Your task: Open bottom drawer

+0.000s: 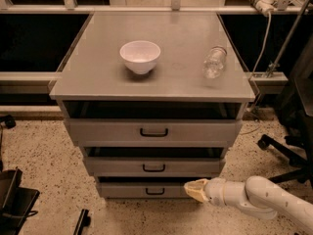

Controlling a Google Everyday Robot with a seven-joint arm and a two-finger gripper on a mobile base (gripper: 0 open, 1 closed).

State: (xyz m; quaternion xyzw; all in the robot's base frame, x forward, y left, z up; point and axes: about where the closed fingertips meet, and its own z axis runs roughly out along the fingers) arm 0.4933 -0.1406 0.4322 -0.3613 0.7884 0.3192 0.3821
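Observation:
The bottom drawer (132, 190) is the lowest and narrowest grey front of the three in the cabinet, with a small black loop handle (155, 191). Its front stands slightly out from the cabinet. My gripper (194, 190), cream-coloured on a white arm coming in from the lower right, sits at the height of the bottom drawer's front, just right of the handle and close to the front's right part. Whether it touches the drawer I cannot tell.
The middle drawer (154, 166) and the top drawer (154, 131) stand above. A white bowl (140, 56) and a clear plastic bottle (214, 61) lie on the cabinet top (98, 77). An office chair base (286, 151) is at right, black objects (14, 204) at lower left on the speckled floor.

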